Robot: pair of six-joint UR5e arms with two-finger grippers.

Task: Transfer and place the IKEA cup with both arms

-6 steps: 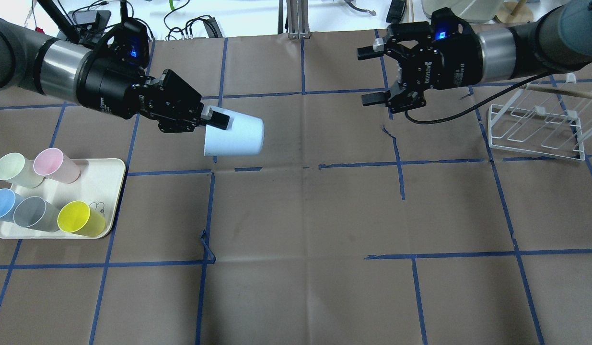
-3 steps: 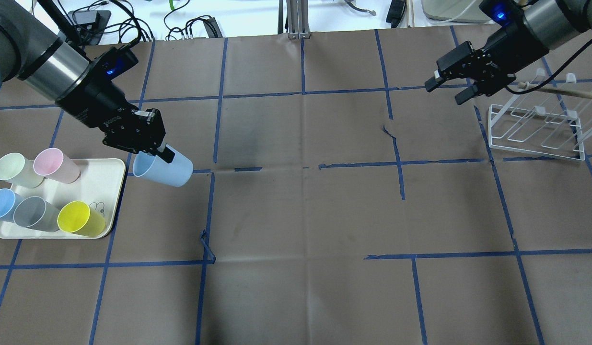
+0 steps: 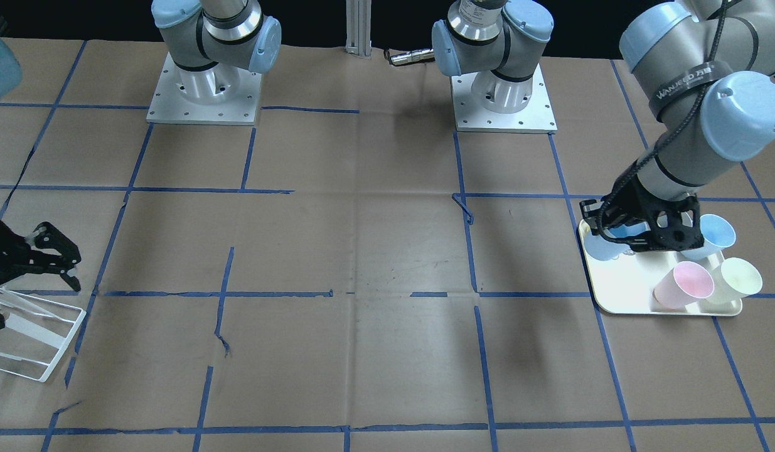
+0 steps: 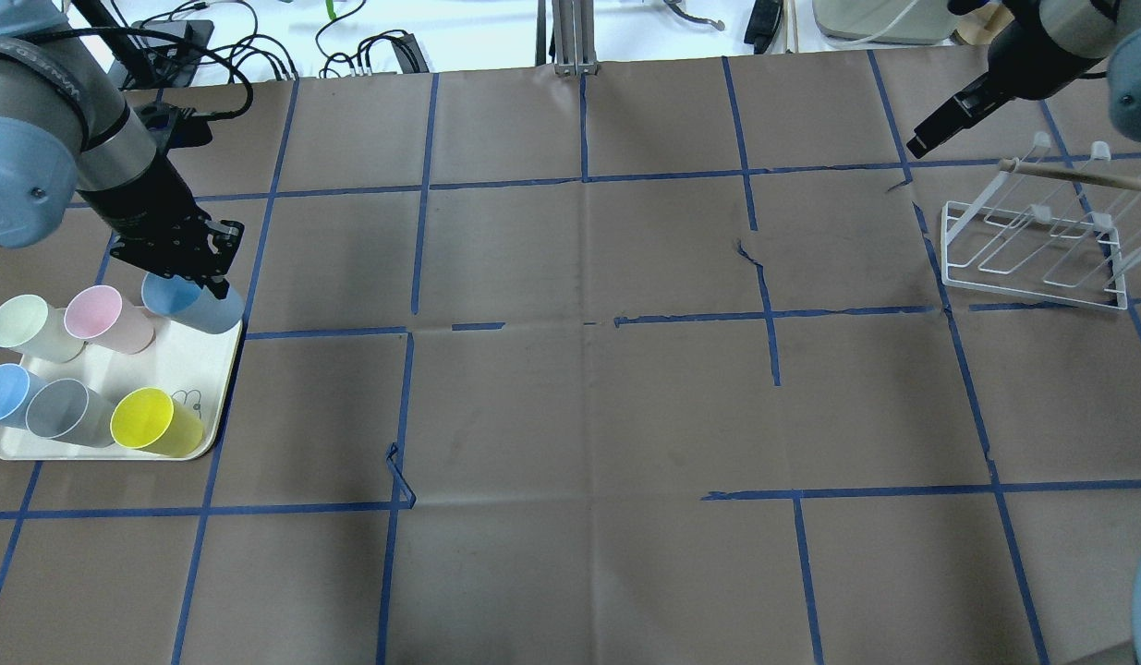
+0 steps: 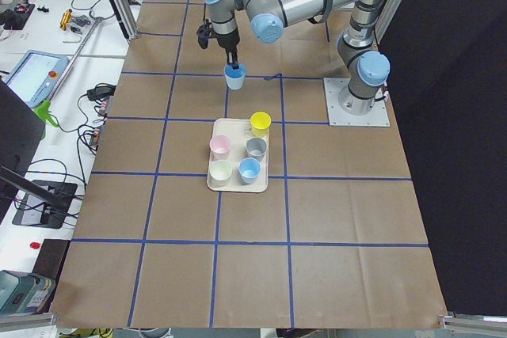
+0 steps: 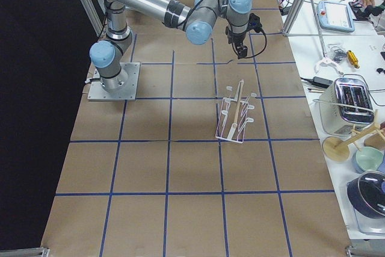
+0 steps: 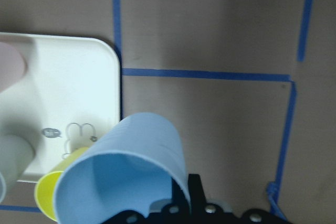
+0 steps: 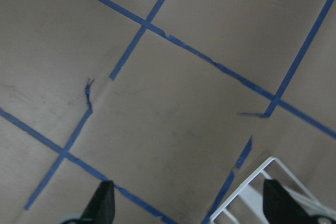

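The pale dusty-blue IKEA cup (image 4: 199,308) hangs tilted in my left gripper (image 4: 200,282), which is shut on its rim. The cup is above the far right corner of the cream tray (image 4: 210,369). The left wrist view shows the cup (image 7: 126,174) close up, with the tray corner (image 7: 89,82) below it. In the front view the cup (image 3: 603,246) sits under the left gripper (image 3: 632,235). My right gripper (image 3: 70,269) is open and empty beside the white wire rack (image 4: 1032,249). Its jaws stand wide apart in the right wrist view.
On the tray stand a pale green cup (image 4: 30,325), a pink cup (image 4: 106,317), a sky-blue cup (image 4: 2,392), a grey cup (image 4: 66,411) and a yellow cup (image 4: 154,420). A wooden stick (image 4: 1078,175) lies across the rack. Cables lie beyond the far edge.
My left arm has carried the cup from the middle of the table back left to over the tray's corner. My right arm has drawn back to the far right by the rack.
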